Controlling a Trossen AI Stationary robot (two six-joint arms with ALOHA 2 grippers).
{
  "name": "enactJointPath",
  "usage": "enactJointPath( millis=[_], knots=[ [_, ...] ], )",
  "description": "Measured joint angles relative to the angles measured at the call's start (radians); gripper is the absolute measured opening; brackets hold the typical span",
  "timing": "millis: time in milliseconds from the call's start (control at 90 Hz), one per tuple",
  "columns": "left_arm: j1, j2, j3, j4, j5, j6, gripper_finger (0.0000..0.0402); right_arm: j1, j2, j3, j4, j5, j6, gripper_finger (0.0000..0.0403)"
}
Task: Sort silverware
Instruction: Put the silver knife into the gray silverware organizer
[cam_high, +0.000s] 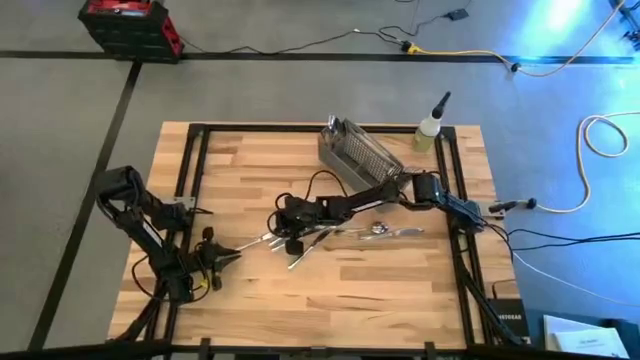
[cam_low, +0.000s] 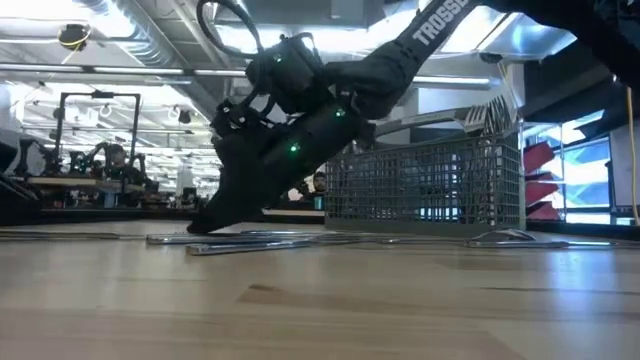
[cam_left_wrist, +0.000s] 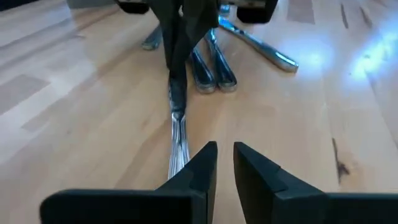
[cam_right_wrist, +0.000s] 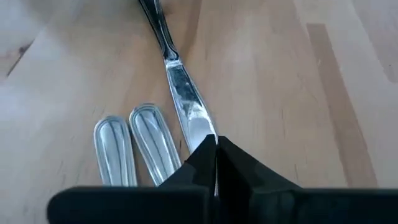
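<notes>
Several pieces of silverware (cam_high: 340, 233) lie loose on the wooden table's middle. More stand in the gray mesh basket (cam_high: 358, 152) at the far side. My right gripper (cam_high: 283, 236) reaches in from the right and is shut on one long slim piece (cam_right_wrist: 184, 93). That piece stretches toward my left gripper (cam_left_wrist: 225, 163). The left gripper is low near the table's front left, with a narrow gap between its fingers and nothing in it. The piece's ridged end (cam_left_wrist: 177, 146) lies just beside the outer side of one left finger. Two other handle ends (cam_right_wrist: 134, 146) lie beside the right fingers. My right gripper pinches the long piece's wider flat part (cam_right_wrist: 200, 132) between its two fingertips (cam_left_wrist: 176, 59). The fingers slant down from the table's right and lie along the piece (cam_low: 250, 240). The piece's other end (cam_left_wrist: 178, 140) rests on the table.
A small bottle with a dark cap (cam_high: 430, 128) stands at the far right, beside the basket. A dark frame (cam_high: 195, 170) runs along the table's left, far and right sides. Bare wood (cam_high: 340, 300) lies toward the front edge.
</notes>
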Motion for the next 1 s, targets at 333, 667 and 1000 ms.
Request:
enactJointPath(
  millis=[333, 667, 1000],
  knots=[
    [0.024, 0.000, 0.000, -0.044, -0.055, -0.009, 0.0038, -0.001, -0.020, -0.001, -0.098, 0.016, -0.018, 0.0000],
    [0.025, 0.000, 0.000, -0.053, 0.126, 0.012, 0.0038, -0.001, -0.078, -0.007, -0.187, 0.020, -0.029, 0.0000],
    [0.024, 0.001, 0.000, -0.060, 0.050, 0.020, 0.0038, -0.006, -0.091, -0.009, -0.240, 0.033, -0.045, 0.0000]
  ],
)
